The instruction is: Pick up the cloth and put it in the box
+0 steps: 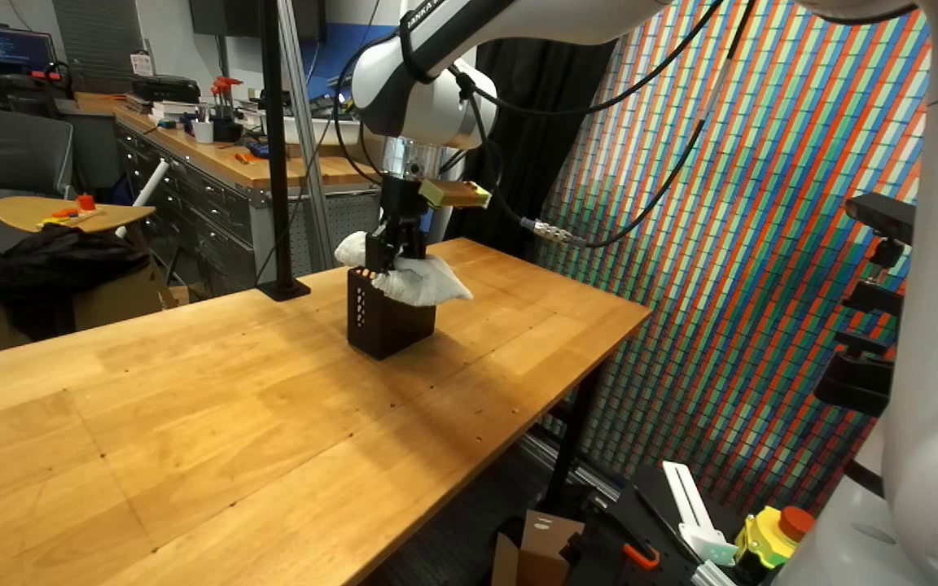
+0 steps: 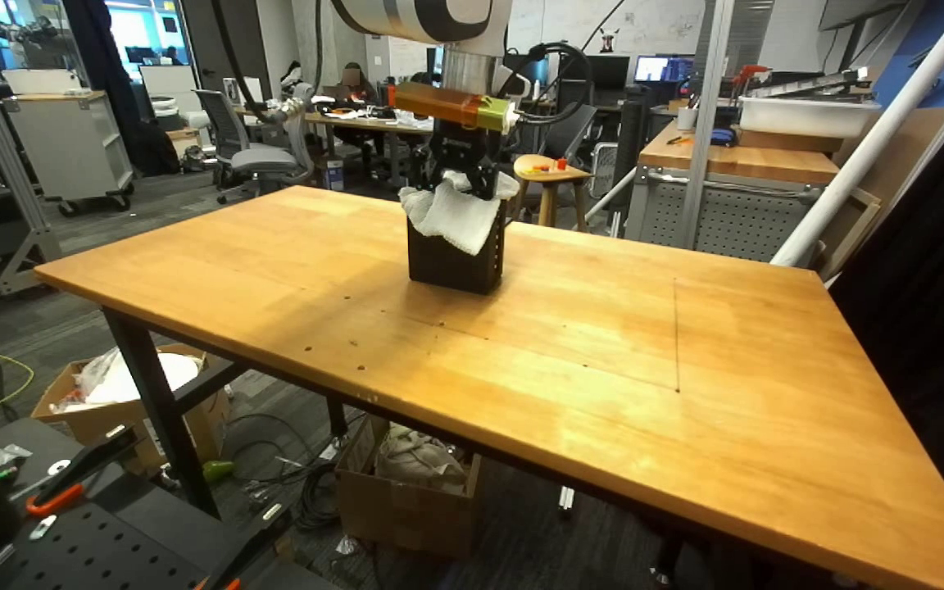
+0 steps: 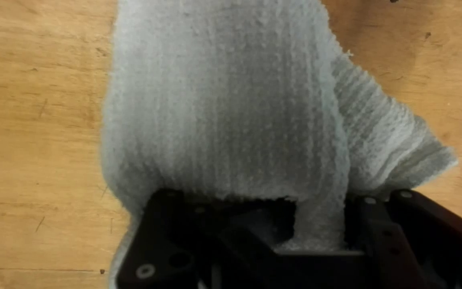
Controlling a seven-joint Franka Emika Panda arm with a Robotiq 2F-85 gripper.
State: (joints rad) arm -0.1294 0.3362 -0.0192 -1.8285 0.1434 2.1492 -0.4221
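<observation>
I have my black two-fingered claw clamped on the rumpled white fabric towel, right over the small, square-cornered, nearly black box with perforated sides; the box stands upright on the pale wooden tabletop. I judge this to be the placing step, near its end but unfinished. A flap hangs outside the near face in an exterior view, and a corner juts out to the right in an exterior view. Next, I think, I must press the bunched middle down between the walls before letting go; releasing here might leave it perched on the rim.

I can't see inside the box, so how much cloth is below the rim I can't say. The tips of my fingers are buried in fabric. In the wrist view I can't make out the box, and the towel is cut off at the far edge.
</observation>
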